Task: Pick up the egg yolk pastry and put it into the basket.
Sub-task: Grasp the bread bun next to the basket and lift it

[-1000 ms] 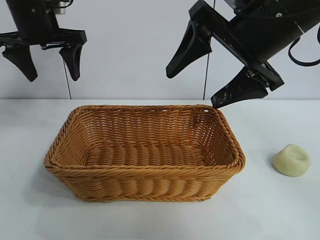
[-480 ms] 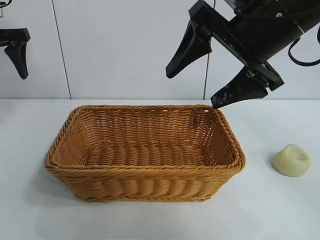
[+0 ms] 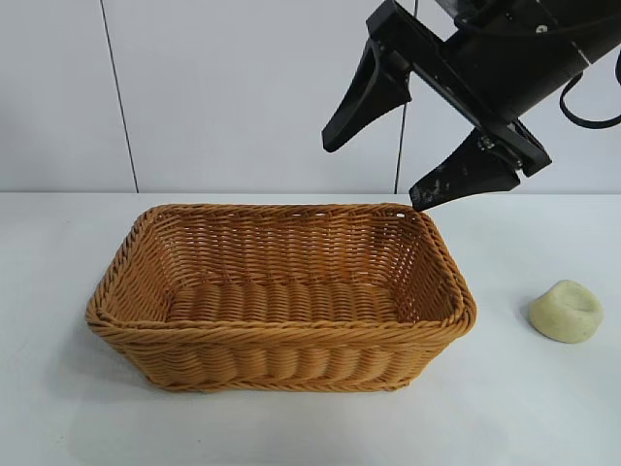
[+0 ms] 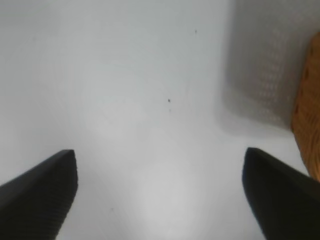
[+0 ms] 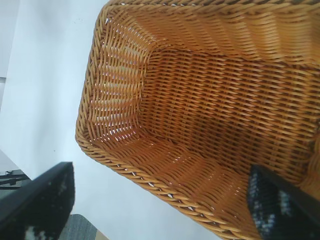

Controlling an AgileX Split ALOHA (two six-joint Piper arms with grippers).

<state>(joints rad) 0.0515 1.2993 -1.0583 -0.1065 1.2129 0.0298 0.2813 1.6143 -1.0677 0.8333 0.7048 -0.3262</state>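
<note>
The egg yolk pastry (image 3: 567, 311), a small pale yellow lump with a dent on top, lies on the white table to the right of the basket (image 3: 281, 338). The golden-brown wicker basket stands empty at the table's middle; it also shows in the right wrist view (image 5: 115, 155). My right gripper (image 3: 374, 175) hangs open and empty high above the basket's back right corner, up and left of the pastry. My left gripper (image 4: 160, 195) is open and empty over bare table; it is outside the exterior view.
The white table (image 3: 524, 408) spreads around the basket, with a pale wall (image 3: 223, 87) behind. In the left wrist view a sliver of the basket (image 4: 307, 110) and its shadow show at one edge.
The left gripper has moved off to the left and left the exterior view. The right gripper, basket and pastry have not moved.
</note>
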